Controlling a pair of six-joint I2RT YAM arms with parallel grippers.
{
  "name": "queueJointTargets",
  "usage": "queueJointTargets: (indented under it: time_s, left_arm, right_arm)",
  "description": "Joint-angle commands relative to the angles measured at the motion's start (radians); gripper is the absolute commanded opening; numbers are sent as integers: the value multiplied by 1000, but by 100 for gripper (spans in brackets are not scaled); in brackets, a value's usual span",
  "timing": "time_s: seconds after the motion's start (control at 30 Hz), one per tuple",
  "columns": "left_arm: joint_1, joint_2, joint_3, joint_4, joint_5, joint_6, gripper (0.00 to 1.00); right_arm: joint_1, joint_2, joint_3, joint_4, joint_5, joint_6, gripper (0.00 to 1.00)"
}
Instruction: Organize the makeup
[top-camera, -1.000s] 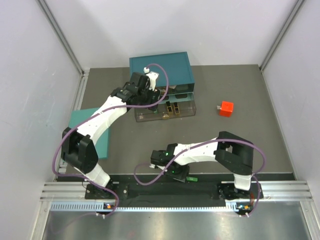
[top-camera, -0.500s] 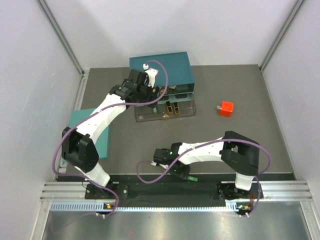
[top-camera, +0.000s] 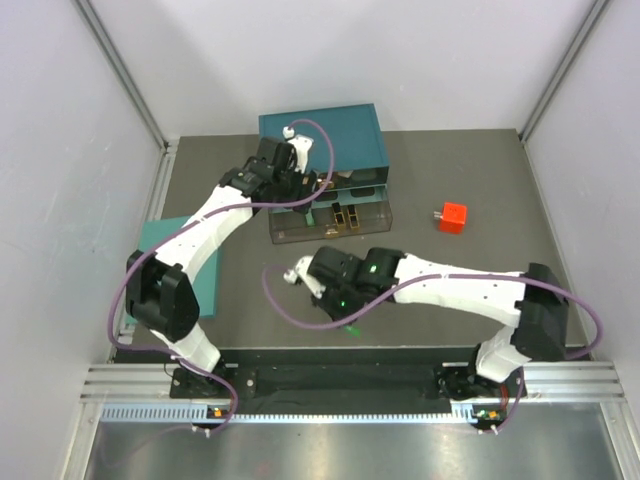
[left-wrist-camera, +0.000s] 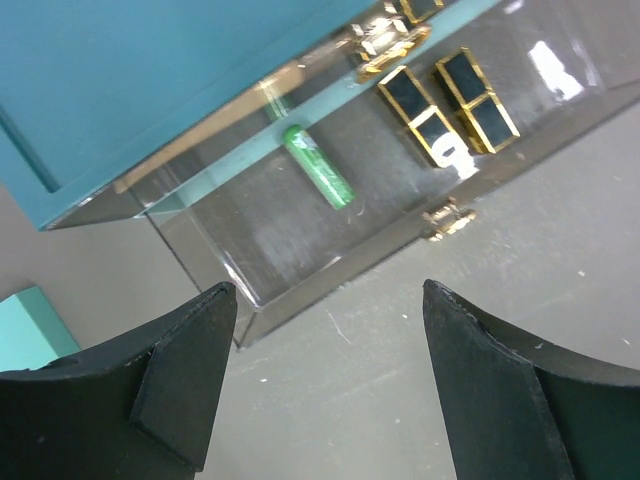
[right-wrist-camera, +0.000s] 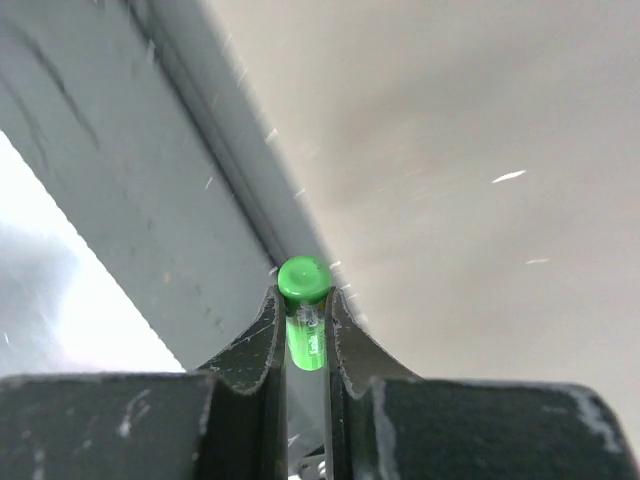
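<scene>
The right fingers (right-wrist-camera: 250, 350) pinch a green stick (right-wrist-camera: 303, 300) over the table (right-wrist-camera: 450, 150), while the left fingers (left-wrist-camera: 180, 370) gape wide and empty above the clear tray (left-wrist-camera: 300, 280) holding a second green stick (left-wrist-camera: 318, 165) and black-and-gold cases (left-wrist-camera: 440, 100).

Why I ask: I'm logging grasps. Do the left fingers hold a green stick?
No, the left fingers stand open with nothing between them; a green stick lies in the clear tray.
</scene>
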Motion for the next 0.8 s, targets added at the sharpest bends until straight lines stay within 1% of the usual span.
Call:
queueJointTargets:
  time_s: [0.0,0.03,0.13,0.3,0.43,0.5,0.7,0.77]
  left_arm:
    - [13,20,46,29,-44,-8,80]
    - [18,22,50,27,-47,-10,80]
    - [31,20,62,30,-53,-17,80]
    - [53,13,115,10,-80,-23,80]
    - [67,7,138,1,-89,-20,80]
    - [70,-3,141,3,-86,-14,80]
    - [85,-9,135,-20,-92,4,81]
    - [91,-9,133,-26,-84,7,81]
  right_arm:
    - [-110,-83,97,49,70,-37,0]
    - [-153,-86,118,76,84,-38,0]
    - [-228,-79,149,144,142,-40,0]
    - [-326,-13,204,239,202,-57,0]
    - [-415,93,272,328,214,-58,0]
    - [-438,139,331,358,220,-58,0]
    - [-506,360,506,368,205,-87,0]
    - [-515,397,537,365,201,-88,0]
